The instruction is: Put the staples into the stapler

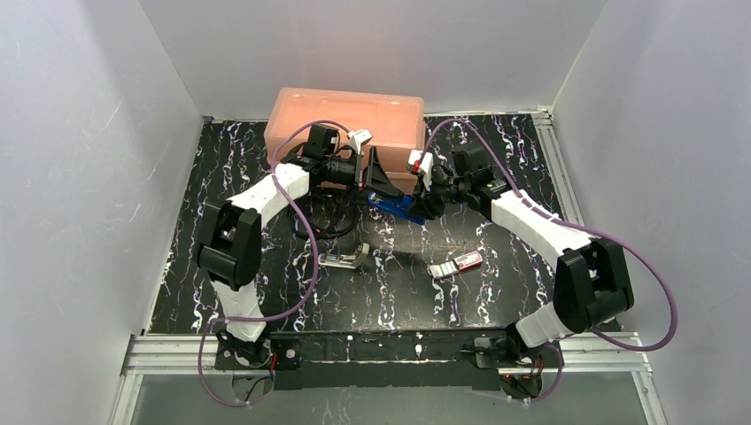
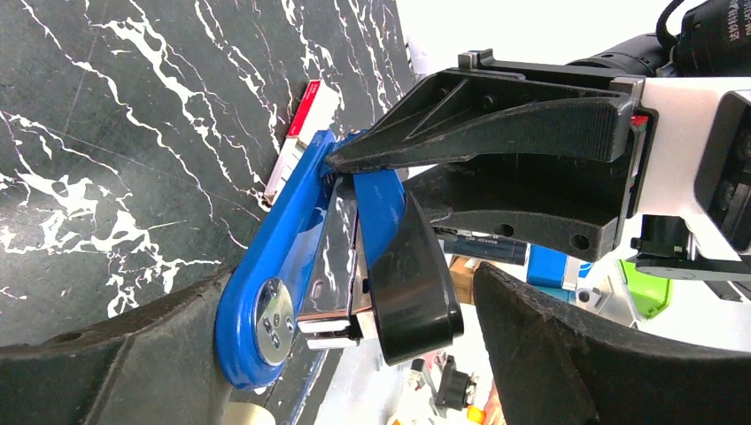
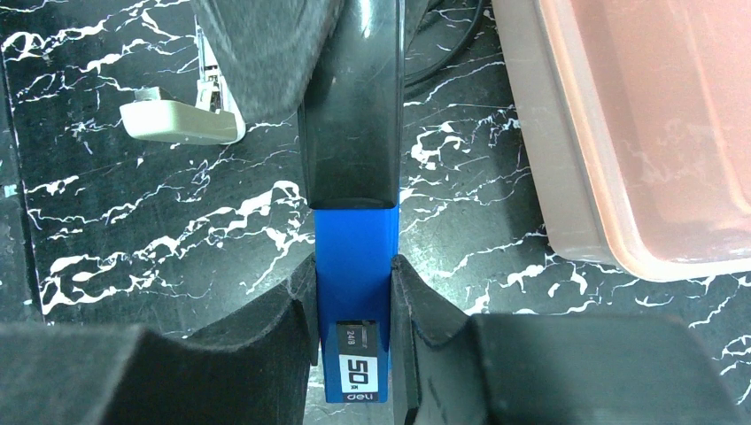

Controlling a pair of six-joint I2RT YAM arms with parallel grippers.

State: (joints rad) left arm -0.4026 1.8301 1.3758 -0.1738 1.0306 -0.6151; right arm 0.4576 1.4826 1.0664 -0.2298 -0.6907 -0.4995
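Clamping the hinged end of the blue stapler (image 3: 352,239) from both sides, the right tool (image 3: 352,288) is closed tightly on the body, just ahead of a white label (image 3: 359,359) printed with the figure 50. The stapler is held between the two arms at the middle of the counter (image 1: 496,292); no part of it rests on the surface. In the left wrist view it is turned on its side, with a silvery metal channel (image 2: 336,257) exposed between the long blue base and the part that ends in a black cap (image 2: 416,283). The left tool (image 1: 374,180) is set at the front end of the stapler with its fingers (image 2: 97,376) spread wide apart. One finger is placed against or just beside the blue base near the round rivet (image 2: 273,320), while the other is kept clear of the black cap, so nothing is gripped by this tool. The staples (image 1: 458,264) are located on the counter, well apart from the blue stapler, nearer the arm bases and on the right arm's side; the pink-red box is shown with its white tray slid partly out at the left end. A second, white stapler (image 1: 344,258) is laid on the counter to the left of the staples. A translucent salmon bin (image 1: 345,119) is positioned at the far edge, behind both tools.
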